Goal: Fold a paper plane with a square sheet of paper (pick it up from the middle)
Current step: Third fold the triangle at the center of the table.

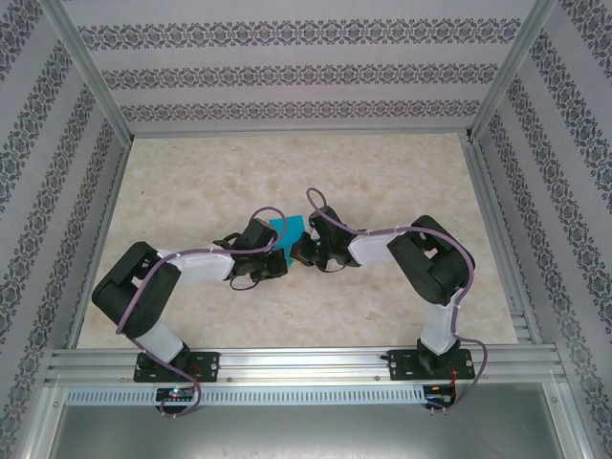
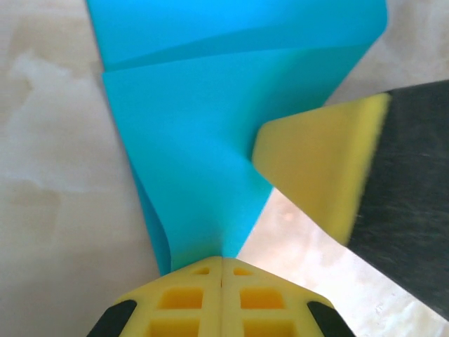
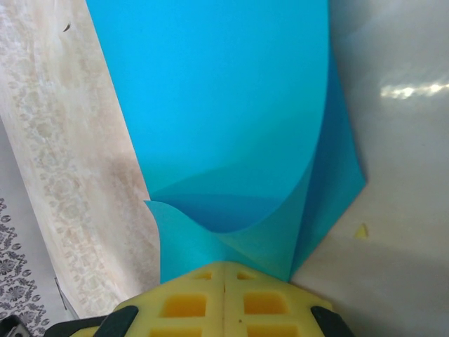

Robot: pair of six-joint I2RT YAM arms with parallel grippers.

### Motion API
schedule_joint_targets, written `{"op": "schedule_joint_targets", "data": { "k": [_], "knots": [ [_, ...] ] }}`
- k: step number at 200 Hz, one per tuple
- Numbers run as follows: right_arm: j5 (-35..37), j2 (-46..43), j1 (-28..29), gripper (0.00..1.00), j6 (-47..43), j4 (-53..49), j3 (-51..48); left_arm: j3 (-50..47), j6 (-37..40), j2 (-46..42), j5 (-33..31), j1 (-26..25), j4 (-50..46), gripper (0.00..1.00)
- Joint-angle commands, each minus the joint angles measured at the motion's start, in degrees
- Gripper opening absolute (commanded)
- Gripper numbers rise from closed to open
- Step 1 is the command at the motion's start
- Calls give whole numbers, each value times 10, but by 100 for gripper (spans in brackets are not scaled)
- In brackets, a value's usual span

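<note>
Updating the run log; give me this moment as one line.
left tool: shut on square sheet of paper | right tool: shut on same sheet | sheet: bent and creased | place: mid table

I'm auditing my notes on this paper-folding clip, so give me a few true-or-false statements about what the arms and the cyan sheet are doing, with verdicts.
1. The left gripper is shut on the cyan sheet. True.
2. The right gripper hangs open, away from the sheet. False: it is shut on the sheet as well.
3. The sheet lies flat and smooth on the table. False: it is bent into curved folds between the two grippers.
4. The two grippers meet near the middle of the table. True.
5. The finger pads are yellow. True.
</note>
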Motion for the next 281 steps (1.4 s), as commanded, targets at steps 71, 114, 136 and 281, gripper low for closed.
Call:
{"op": "schedule_joint_targets", "data": {
  "k": [71, 114, 136, 281],
  "knots": [
    [-8, -30, 4, 6, -76, -26, 5, -21, -9, -8, -50, -6, 8, 3],
    [-9, -4, 8, 6, -81, -40, 16, -24, -10, -28, -38, -6, 21, 3],
    [-9, 2, 8, 6, -80, -39, 20, -23, -8, -34, -46, -6, 11, 4],
    [-17, 32, 18, 5, -117, -83, 73, -12, -16, 13, -67, -6, -47, 1]
  ]
}}
